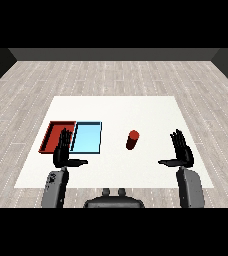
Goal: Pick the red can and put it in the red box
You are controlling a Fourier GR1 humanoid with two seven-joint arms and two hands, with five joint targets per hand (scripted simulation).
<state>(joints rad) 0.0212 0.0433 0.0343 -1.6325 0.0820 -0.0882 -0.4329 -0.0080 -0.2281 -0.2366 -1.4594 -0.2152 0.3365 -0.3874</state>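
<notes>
Trays come first at the left of the white table: the red tray lies farthest left, with the light blue tray right beside it, their long sides touching or nearly so. Neither tray shows anything inside it.

The left hand hovers over the near edges of both trays, fingers straight and upright, thumb stuck out to the right, holding nothing. It covers the red tray's near right corner, so that part of the rim cannot be seen.

Right of the trays, the red can stands upright on the bare table, apart from the blue tray and well apart from either hand. Nothing touches it, so the pick has not begun.

Farthest right, the right hand is likewise spread wide, fingers straight, thumb pointing left toward the can, and empty. It is probably the closer hand for the reach.

Several things could go wrong. The can is narrow and upright, so a sideways brush from straight fingers might tip it and let it roll. The way to the red tray crosses the blue tray, so an early release would leave the can in the wrong one. The left hand also sits near the drop spot and might be struck by an incoming arm.

How high either hand is above the table is hard to judge from this single view.
</notes>
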